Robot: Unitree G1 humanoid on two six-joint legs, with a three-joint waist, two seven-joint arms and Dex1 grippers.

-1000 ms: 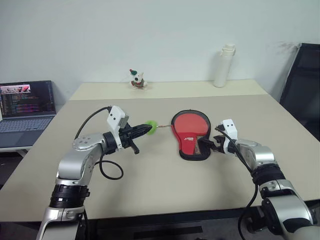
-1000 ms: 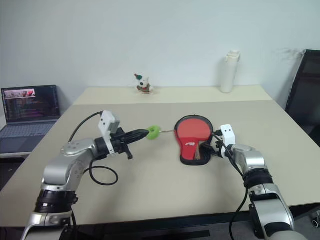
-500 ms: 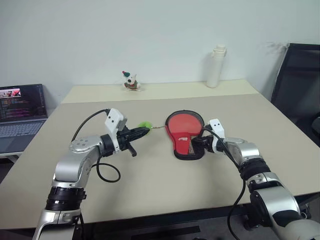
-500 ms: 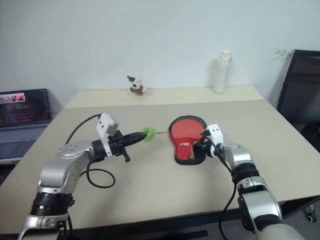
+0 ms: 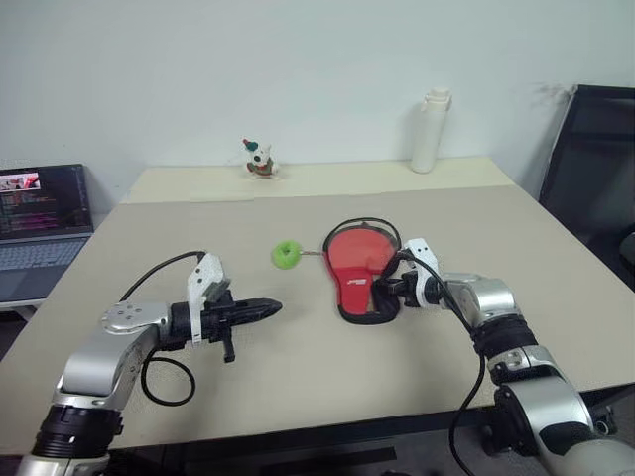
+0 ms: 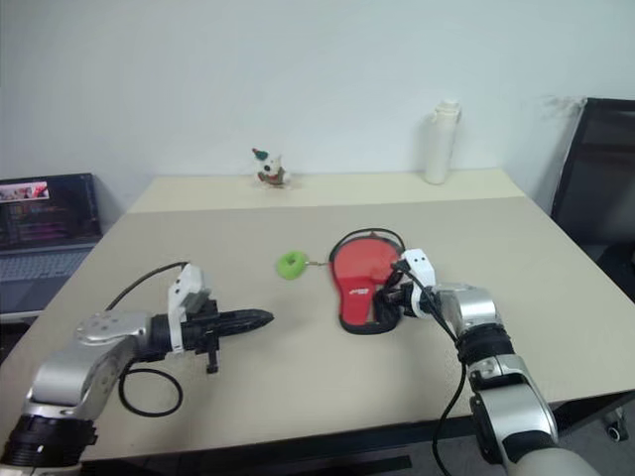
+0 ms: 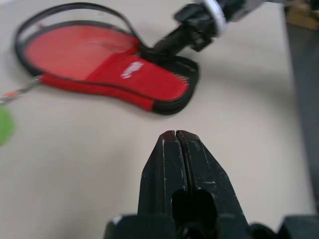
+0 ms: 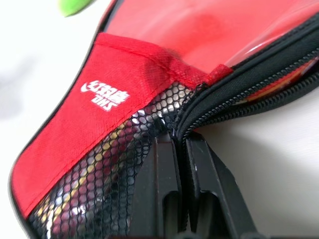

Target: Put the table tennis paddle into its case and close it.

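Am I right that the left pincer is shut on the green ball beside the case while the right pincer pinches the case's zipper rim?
Not quite. The left pincer is shut on nothing; the green ball lies on the table apart from it, as the left eye view shows. The right pincer does pinch the zipper rim of the case.

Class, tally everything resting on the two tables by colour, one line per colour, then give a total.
Red and black: 1, the case
Green: 1, the ring
White: 2, the bottle and the small figurine
Dark grey: 1, the laptop
Total: 5
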